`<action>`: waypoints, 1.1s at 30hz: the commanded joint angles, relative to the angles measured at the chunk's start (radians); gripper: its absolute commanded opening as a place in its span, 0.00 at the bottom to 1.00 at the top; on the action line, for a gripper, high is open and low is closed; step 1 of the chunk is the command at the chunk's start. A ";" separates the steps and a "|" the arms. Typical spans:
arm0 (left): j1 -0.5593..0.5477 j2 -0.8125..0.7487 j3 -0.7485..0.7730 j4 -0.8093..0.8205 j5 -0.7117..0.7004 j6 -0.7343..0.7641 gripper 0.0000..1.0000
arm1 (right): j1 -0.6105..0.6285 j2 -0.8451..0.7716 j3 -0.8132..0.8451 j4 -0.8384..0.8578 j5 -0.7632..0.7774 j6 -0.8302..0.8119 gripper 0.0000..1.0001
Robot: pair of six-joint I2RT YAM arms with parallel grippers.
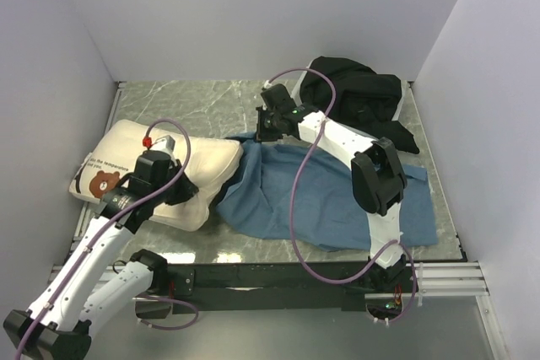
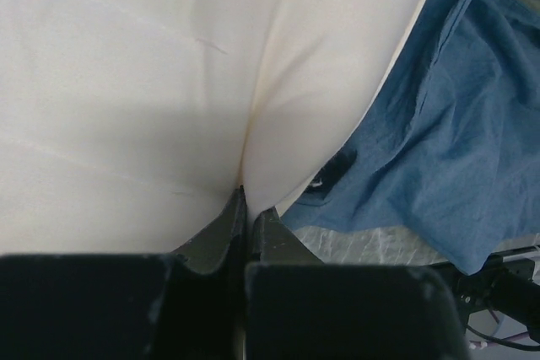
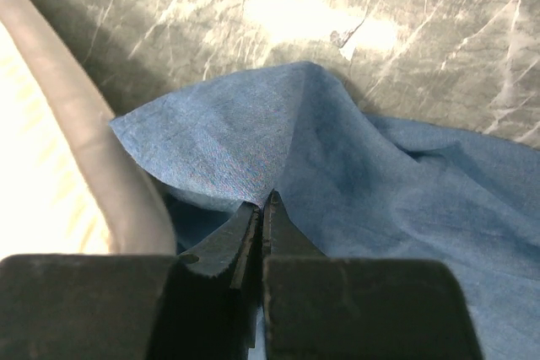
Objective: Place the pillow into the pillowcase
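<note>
We find the pillow (image 1: 207, 162) on the left half of the table (image 1: 194, 99), its right end lifted and its bear print (image 1: 105, 181) at the near-left corner. Its right end touches the pillowcase (image 1: 329, 208) and appears to overlap the blue edge. The pillowcase is spread out, wrinkled, across the centre and right of the table, and none of the pillow is inside it as far as we can see. The left gripper (image 2: 250, 208) has its jaws closed almost together on a pinched fold of the pillow's cream cover (image 2: 126, 82), with blue cloth (image 2: 456, 149) just beside it on the right. The right gripper (image 3: 263, 204) has its jaws closed to a thin slit on a raised peak of the pillowcase (image 3: 337, 166) at its far-left corner, close to the pillow's edge (image 3: 34, 174). A black cloth bundle (image 1: 354, 94) sits at the far right of the table, behind the pillowcase.
</note>
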 commanded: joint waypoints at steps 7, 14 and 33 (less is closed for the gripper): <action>-0.047 0.050 -0.035 0.168 0.055 -0.090 0.01 | 0.015 -0.149 -0.041 0.002 -0.019 -0.052 0.00; -0.050 0.136 -0.006 0.260 0.019 -0.111 0.01 | 0.116 -0.198 -0.056 -0.031 0.024 -0.073 0.00; -0.050 0.460 0.069 0.510 0.046 -0.085 0.01 | 0.219 -0.331 -0.195 -0.014 0.217 -0.029 0.70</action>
